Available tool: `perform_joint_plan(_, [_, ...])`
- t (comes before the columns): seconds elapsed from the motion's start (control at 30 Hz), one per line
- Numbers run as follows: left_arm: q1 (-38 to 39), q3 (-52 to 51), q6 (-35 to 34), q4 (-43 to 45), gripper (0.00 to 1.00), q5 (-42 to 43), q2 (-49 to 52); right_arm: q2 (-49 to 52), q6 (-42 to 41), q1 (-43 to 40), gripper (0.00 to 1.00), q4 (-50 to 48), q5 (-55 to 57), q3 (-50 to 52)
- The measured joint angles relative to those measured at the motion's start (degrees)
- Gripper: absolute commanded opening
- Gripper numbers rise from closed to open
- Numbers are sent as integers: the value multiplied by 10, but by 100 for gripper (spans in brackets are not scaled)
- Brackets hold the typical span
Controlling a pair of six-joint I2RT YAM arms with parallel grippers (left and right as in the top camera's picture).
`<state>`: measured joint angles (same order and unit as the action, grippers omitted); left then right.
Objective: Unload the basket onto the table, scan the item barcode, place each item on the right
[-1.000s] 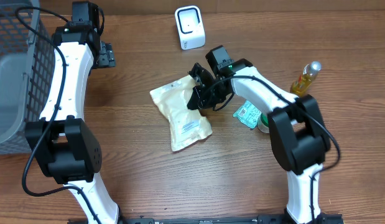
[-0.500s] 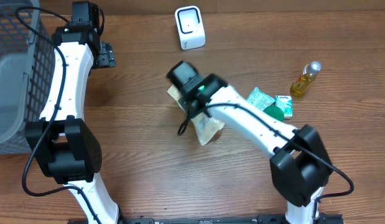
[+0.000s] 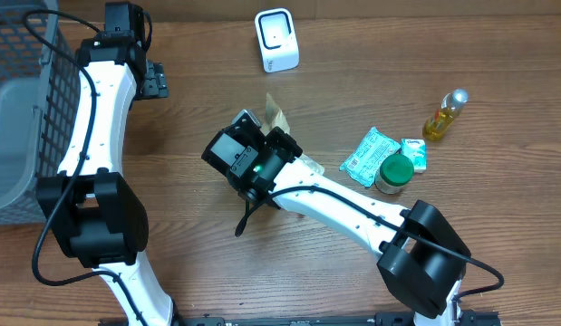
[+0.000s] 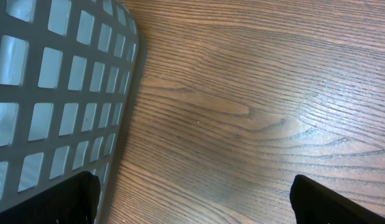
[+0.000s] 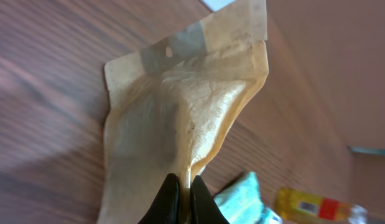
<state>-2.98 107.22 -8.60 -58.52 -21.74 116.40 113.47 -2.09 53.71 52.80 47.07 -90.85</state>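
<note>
Pouch [image 3: 277,112]: tan paper, mid-table. In the overhead view it is mostly hidden under the right arm [image 3: 343,199], with one corner poking out toward the scanner.
Pouch, close up [image 5: 180,118]: creased and bulging, fanning out beyond the fingertips. It has a small hang hole and a greyish strip at its far edge, and it looks raised off the wood.
Right gripper [image 5: 182,190]: clenched on a pinched edge of the pouch, with the two black fingertips pressed together and the paper between them.
Scanner [image 3: 276,40]: white and upright at the far side of the table, near the pouch's raised corner but apart from it.
Left gripper [image 3: 153,80]: released, with the jaws spread wide and nothing between them. Its black fingers [image 4: 63,198] show at the bottom corners of the wrist view, over bare wood.
Basket [image 3: 26,81]: grey with a grid wall, at the left edge of the table, just beside the left gripper.
Packet [image 3: 369,152]: green, lying flat to the right of the pouch.
Jar [image 3: 394,170]: green lid, touching the packet.
Bottle [image 3: 445,113]: yellow liquid, beyond the jar, well apart from the scanner.
Table [image 3: 198,244]: brown wood grain.
</note>
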Motion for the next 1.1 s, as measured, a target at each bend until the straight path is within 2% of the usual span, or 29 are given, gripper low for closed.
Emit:
perform_joint_plan(0.2, [0, 0, 0, 0, 100, 0, 0, 13, -14, -4, 4, -2, 25, 14])
perform_joint_plan(0.6, [0, 0, 0, 0, 100, 0, 0, 15, -33, 31, 4, -22, -38, 14])
perform_joint_plan(0.8, [0, 0, 0, 0, 99, 0, 0, 15, -35, 45, 4, -37, -128, 14])
perform_joint_plan(0.83, [0, 0, 0, 0, 100, 0, 0, 15, -36, 45, 8, -42, -155, 14])
perform_joint_plan(0.9, [0, 0, 0, 0, 100, 0, 0, 15, -38, 45, 22, -53, -219, 14])
perform_joint_plan(1.07, [0, 0, 0, 0, 100, 0, 0, 15, -39, 45, 40, -73, -323, 14])
perform_joint_plan(1.1, [0, 0, 0, 0, 99, 0, 0, 15, -39, 45, 49, -76, -335, 14])
